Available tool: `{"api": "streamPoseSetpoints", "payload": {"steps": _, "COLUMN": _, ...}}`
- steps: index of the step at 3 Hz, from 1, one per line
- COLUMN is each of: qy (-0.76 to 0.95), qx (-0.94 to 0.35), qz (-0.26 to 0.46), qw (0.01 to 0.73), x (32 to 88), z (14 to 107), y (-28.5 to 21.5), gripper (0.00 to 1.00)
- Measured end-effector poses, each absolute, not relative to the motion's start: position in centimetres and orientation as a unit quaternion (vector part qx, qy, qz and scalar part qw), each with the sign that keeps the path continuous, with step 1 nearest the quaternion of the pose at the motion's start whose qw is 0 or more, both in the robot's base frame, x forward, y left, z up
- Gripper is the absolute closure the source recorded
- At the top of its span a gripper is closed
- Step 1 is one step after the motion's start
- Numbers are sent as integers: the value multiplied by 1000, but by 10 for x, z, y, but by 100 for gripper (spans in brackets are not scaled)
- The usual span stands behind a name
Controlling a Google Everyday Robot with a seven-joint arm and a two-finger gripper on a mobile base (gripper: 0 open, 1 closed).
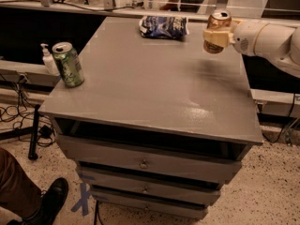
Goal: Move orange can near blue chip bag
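The tool (216, 37) (aloft, far right) hides half the orange can (219, 20); arm (268, 40) cropped.
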State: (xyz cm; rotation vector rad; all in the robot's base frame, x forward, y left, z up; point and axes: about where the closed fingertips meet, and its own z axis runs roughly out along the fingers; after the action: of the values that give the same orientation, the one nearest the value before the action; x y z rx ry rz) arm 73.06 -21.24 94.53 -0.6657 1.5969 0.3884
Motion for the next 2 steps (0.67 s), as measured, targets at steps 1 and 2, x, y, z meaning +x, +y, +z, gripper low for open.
{"api": "streamPoseSetpoints", "payload": {"steps": 1, "qy": 697, "qx": -270, "qz": 150, "qw": 647, "x": 773, "z": 943, "y": -224, "gripper": 100}}
{"api": "streamPoseSetpoints", "payload": {"steps": 2, "qy": 696, "qx": -257, "qz": 139, "qw": 656, "x": 805, "z": 943, "y": -230, "gripper": 100}}
